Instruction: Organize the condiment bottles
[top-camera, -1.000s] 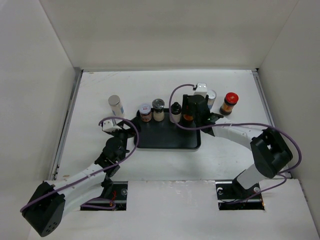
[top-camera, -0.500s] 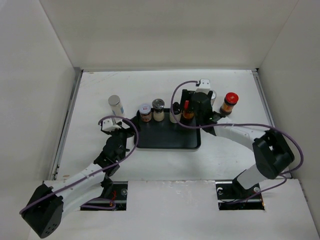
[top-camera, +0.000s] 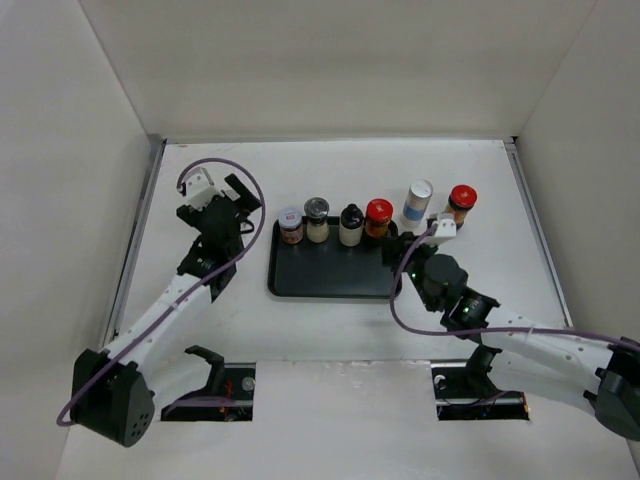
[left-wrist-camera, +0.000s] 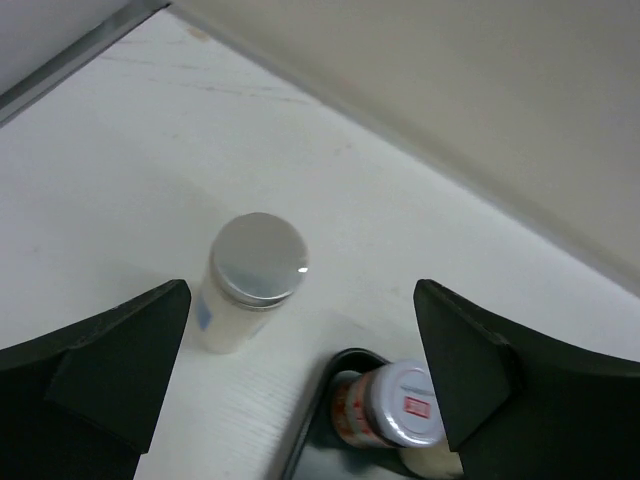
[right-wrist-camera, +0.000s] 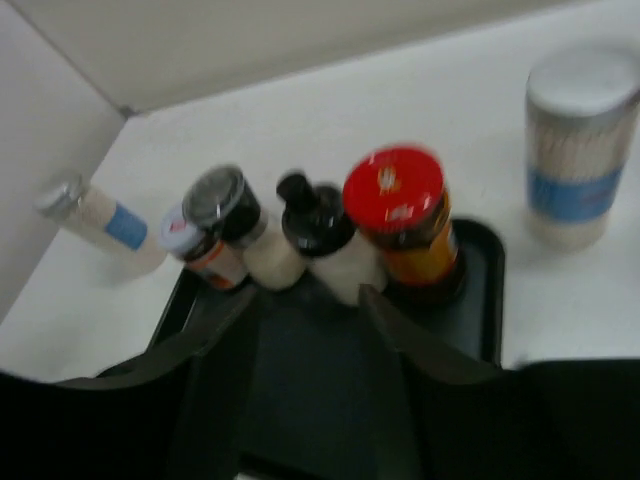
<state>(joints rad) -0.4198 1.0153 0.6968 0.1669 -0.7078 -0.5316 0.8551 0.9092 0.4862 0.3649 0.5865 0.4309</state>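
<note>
Four condiment bottles (top-camera: 351, 224) stand in a row along the black tray's (top-camera: 330, 282) far edge. A white cylinder (top-camera: 418, 200) and a red-capped bottle (top-camera: 461, 205) stand on the worktop (top-camera: 470, 170) to its right. The left gripper (left-wrist-camera: 300, 300) is wide open and empty, over a silver-topped cylinder (left-wrist-camera: 255, 280) (off the tray, left side). The right gripper (right-wrist-camera: 310, 300) is open and empty at the tray's right end.

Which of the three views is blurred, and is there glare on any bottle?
Right wrist view: blurred throughout; the red-capped dark bottle and the white cylinder with a blue band have smeared edges. Left wrist view: sharp, one small glint on the lid of the silver-lidded white cylinder. Top external view: sharp, evenly lit, soft shadows.
</note>
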